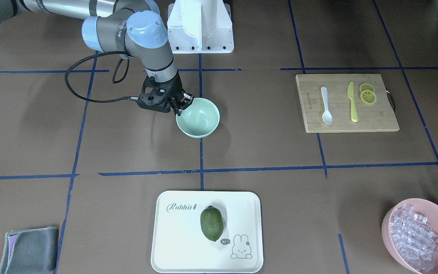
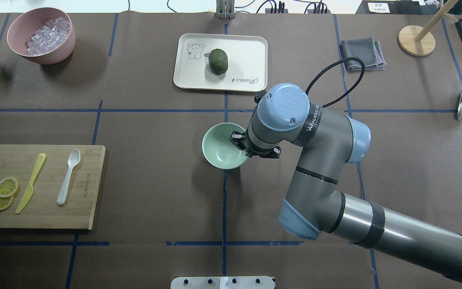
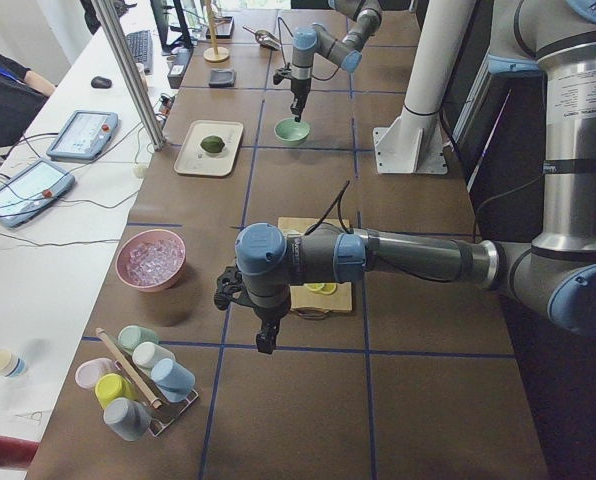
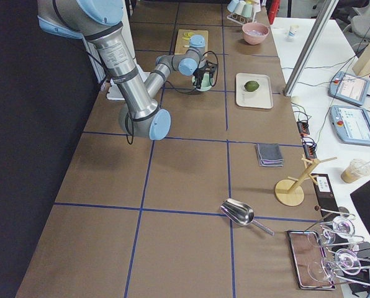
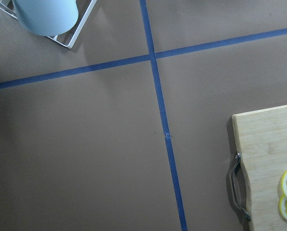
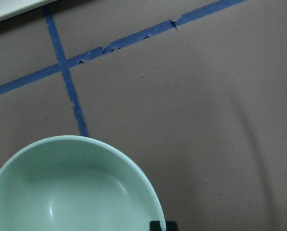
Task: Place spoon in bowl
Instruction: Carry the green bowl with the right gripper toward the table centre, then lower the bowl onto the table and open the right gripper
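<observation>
The white spoon [image 1: 326, 105] lies on the wooden cutting board [image 1: 378, 118], next to a yellow knife [image 1: 352, 102]; it also shows in the overhead view [image 2: 67, 176]. The mint-green bowl [image 1: 200, 118] is held empty by my right gripper just above the table's middle. My right gripper [image 1: 183, 104] sits at the bowl's rim, its fingertips together on the rim in the right wrist view [image 6: 163, 225]. My left gripper [image 3: 265, 340] shows only in the exterior left view, pointing down above the table past the board's handle end. I cannot tell whether it is open or shut.
Lemon slices [image 1: 367, 95] lie on the board. A pink bowl [image 1: 388, 228] of clear cubes, a white tray [image 1: 173, 247] with a green fruit [image 1: 211, 223] and a grey cloth [image 1: 29, 249] line the far side. A rack of cups [image 3: 138, 385] stands near my left gripper.
</observation>
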Robot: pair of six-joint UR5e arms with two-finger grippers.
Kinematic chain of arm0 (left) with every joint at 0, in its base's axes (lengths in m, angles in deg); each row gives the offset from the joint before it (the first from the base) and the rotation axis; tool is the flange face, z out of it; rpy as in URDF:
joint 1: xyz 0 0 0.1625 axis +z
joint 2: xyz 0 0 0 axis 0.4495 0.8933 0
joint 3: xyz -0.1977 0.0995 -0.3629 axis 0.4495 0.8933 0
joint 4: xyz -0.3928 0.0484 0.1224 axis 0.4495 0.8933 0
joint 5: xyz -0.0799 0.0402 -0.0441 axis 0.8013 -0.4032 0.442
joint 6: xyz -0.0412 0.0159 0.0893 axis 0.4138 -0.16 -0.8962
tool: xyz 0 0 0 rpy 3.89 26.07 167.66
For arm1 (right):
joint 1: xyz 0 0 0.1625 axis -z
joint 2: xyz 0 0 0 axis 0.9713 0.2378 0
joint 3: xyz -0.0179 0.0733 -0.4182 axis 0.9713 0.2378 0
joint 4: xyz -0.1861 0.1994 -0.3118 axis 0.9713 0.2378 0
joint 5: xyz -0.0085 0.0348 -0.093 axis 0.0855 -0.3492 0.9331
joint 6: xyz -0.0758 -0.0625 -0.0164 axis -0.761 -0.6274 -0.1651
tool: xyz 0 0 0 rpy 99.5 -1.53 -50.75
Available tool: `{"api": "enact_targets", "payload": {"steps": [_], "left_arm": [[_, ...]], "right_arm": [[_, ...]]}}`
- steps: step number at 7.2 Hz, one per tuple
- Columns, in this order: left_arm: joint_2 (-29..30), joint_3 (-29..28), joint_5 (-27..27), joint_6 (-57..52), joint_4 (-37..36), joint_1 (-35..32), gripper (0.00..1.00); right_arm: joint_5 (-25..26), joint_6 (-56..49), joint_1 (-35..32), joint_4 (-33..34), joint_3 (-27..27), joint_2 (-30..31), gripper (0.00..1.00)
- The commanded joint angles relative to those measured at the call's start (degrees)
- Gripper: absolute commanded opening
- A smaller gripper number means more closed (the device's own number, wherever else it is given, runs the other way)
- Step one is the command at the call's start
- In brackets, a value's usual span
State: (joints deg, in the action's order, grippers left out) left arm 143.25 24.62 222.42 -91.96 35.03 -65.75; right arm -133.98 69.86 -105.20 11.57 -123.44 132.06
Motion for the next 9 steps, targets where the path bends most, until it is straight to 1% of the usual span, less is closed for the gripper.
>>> {"api": "enact_targets", "payload": {"steps": [1,2,3,4,5,6,7,8,9], "left_arm": [[-0.07,-0.08,0.02,0.00,-0.11,0.00,1.00],[-0.07,-0.09,0.02,0.00,-0.03,0.00,1.00],[-0.07,-0.09,0.02,0.00,-0.03,0.00,1.00],[-0.07,0.00,0.02,0.00,-0.03,0.00,1.00],[0.02,-0.08,-0.06,0.00,0.06,0.00,1.00],[-0.07,0.79,-0.07,-0.09,-0.03,0.35,1.00],[-1.12,2.97,-0.15,0.00,-0.37,0.96,1.00],[-0.78,3.95,-0.15,0.26,-0.03,2.27,1.00],[-0.69,4.83,-0.41,0.70,-0.03,2.98,1.00]], "right_arm": [[6.50,2.84,3.11,-0.13,1.39,-0.87,0.08],[6.72,3.81,3.30,-0.13,1.48,-0.87,0.30],[6.72,3.99,3.38,-0.13,1.57,-1.05,0.74],[6.54,3.82,3.30,-0.04,1.22,-1.57,1.00],[5.93,3.39,2.51,0.14,0.96,-2.45,1.00],[1.49,0.60,-0.63,0.75,0.17,-2.46,1.00],[-4.99,-4.83,-4.75,3.97,-0.88,-1.32,1.00],[-8.10,-10.36,-8.09,9.22,-2.54,-1.31,1.00],[-9.27,-18.42,-11.96,14.76,-4.82,-0.53,1.00]]}}
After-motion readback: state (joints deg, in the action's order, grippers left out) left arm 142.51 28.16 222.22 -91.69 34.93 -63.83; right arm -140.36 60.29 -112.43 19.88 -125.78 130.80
